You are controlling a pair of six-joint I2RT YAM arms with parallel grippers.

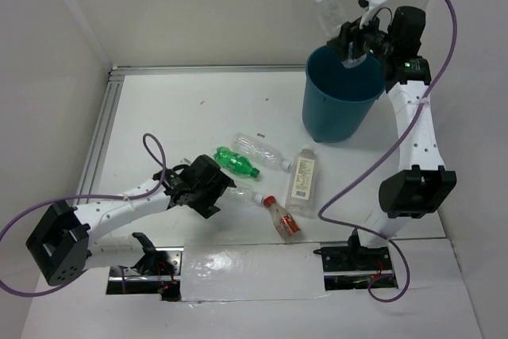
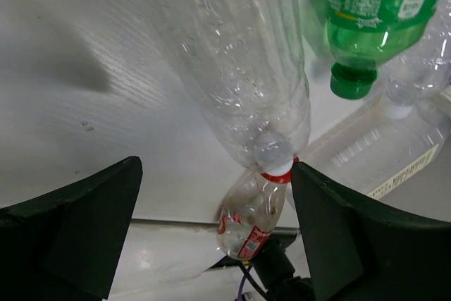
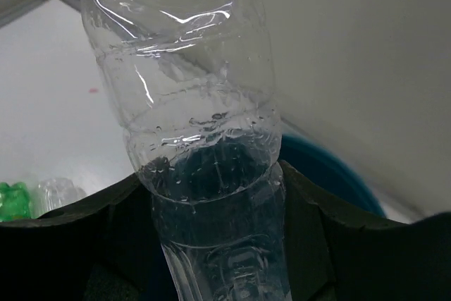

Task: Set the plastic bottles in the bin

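The teal bin (image 1: 340, 105) stands at the far right. My right gripper (image 1: 352, 44) is over its rim, shut on a clear ribbed bottle (image 1: 329, 12) that sticks up and to the left; in the right wrist view this bottle (image 3: 190, 89) fills the space between the fingers (image 3: 120, 209), with the bin's rim (image 3: 331, 174) behind. My left gripper (image 1: 216, 190) is open above the table beside another clear ribbed bottle (image 1: 243, 193), also seen in the left wrist view (image 2: 239, 68). The green bottle (image 1: 236, 161), a third clear bottle (image 1: 262, 148), the flat labelled bottle (image 1: 302, 179) and the red-capped bottle (image 1: 282, 217) lie mid-table.
White walls close in the table on the left, back and right. A metal rail (image 1: 99, 136) runs along the left edge. The right arm's purple cable (image 1: 357, 180) loops near the flat bottle.
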